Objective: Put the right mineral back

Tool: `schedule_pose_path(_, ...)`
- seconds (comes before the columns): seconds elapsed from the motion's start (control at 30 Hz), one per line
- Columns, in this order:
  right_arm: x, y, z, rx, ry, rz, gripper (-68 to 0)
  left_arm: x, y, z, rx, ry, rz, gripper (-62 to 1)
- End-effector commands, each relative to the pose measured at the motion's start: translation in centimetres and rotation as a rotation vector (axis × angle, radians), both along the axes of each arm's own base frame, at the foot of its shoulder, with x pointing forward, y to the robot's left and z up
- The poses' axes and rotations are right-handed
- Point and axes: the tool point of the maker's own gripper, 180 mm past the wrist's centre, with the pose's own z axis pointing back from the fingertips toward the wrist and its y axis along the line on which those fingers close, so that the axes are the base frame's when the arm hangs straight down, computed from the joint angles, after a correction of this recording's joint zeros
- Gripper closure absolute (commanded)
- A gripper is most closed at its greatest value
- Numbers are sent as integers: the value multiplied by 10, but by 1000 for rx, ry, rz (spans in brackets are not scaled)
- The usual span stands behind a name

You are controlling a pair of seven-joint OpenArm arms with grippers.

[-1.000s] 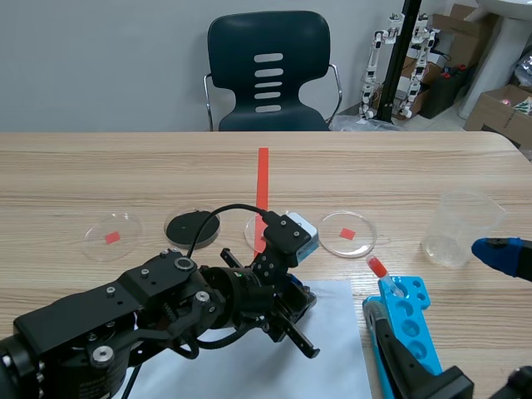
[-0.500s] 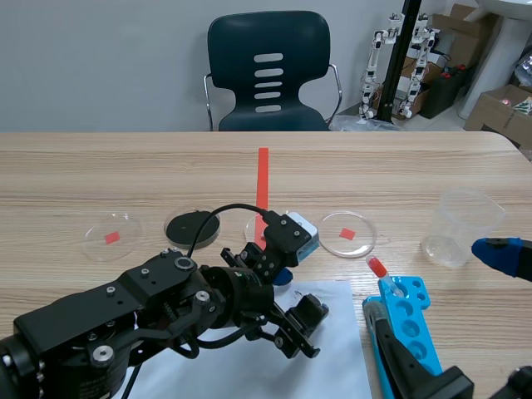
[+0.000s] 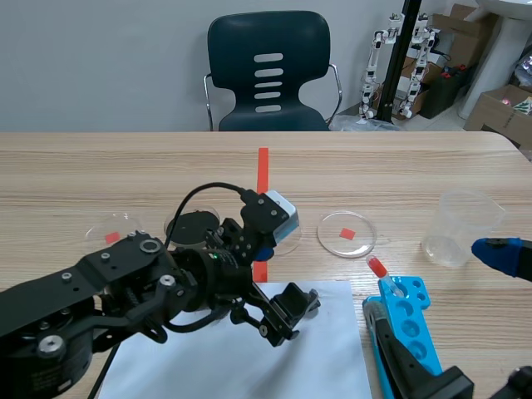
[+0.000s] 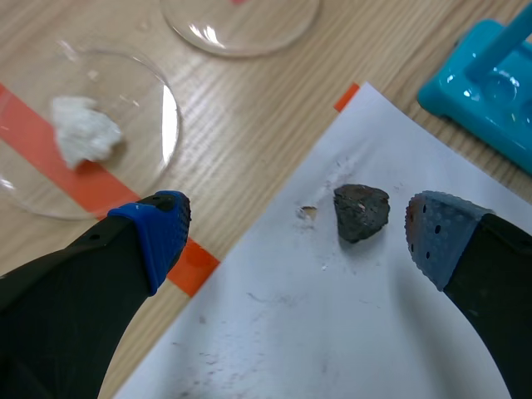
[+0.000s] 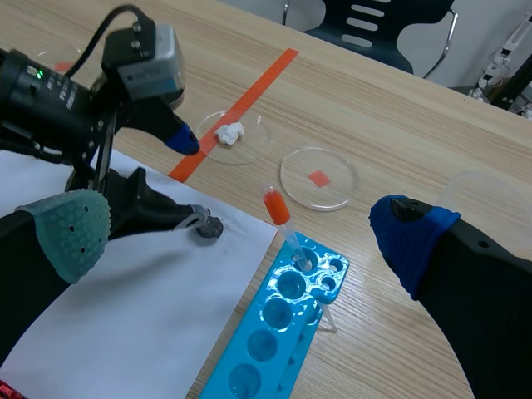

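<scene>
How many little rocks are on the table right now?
2. A white lump lies in a clear dish over the orange tape; a dark one lies on the white paper between the left gripper's open fingers. The arm may hide more.

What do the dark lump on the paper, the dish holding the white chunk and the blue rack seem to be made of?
Dark lump: likely rock, matte and rough, with crumbs and streaks on the paper.
Dish: clear glass or plastic, glossy; glare on its rim, orange tape visible through it.
Blue rack: probably moulded plastic, smooth with shiny highlights.
</scene>
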Motion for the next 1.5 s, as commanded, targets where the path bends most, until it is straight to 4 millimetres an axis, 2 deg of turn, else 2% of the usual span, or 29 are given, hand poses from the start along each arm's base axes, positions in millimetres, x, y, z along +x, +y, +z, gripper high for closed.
schedule_pose_path(0.0, 3, 1, 6, 9, -26, 6, -679, 6, 0, 19, -52, -35, 13, -542)
schedule_pose_path(0.27, 3, 1, 6, 9, -26, 6, -679, 17, 33, 52, -75, -118, 75, -542)
schedule_pose_path(0.63, 3, 1, 6, 9, -26, 6, -679, 18, 77, 74, -80, -181, 136, -542)
schedule_pose_path(1.47, 3, 1, 6, 9, -26, 6, -679, 16, 79, 78, -101, -199, 140, -542)
